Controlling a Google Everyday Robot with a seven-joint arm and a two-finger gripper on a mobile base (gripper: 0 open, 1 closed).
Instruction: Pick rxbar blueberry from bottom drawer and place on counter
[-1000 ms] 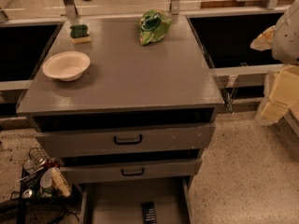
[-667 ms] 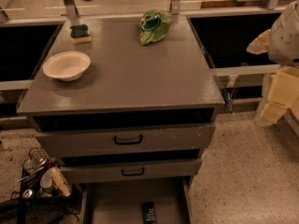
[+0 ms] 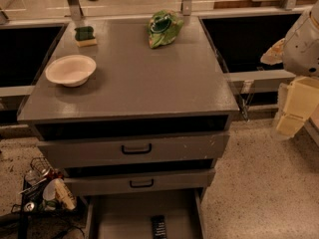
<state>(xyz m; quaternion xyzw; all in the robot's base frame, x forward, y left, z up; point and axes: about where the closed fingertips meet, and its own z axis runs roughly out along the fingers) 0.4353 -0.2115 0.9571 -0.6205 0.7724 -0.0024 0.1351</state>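
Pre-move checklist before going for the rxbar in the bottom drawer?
1. bottom drawer pulled open: ok.
2. rxbar blueberry in sight, lying in the drawer: ok.
3. Bar's near end: cannot tell, cut off by the frame edge.
4. counter bare between bowl and chip bag: ok.
5. end effector above the drawer: not ok, off to the right of the cabinet.

Gripper hangs beside counter; rxbar blueberry in bottom drawer.

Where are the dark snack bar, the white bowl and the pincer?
Dark navy flat snack bar (image 3: 158, 228): camera view, middle of wrapper.
White round bowl (image 3: 71, 69): camera view, its inner hollow.
Cream pincer (image 3: 295, 114): camera view, far right, its lower end.
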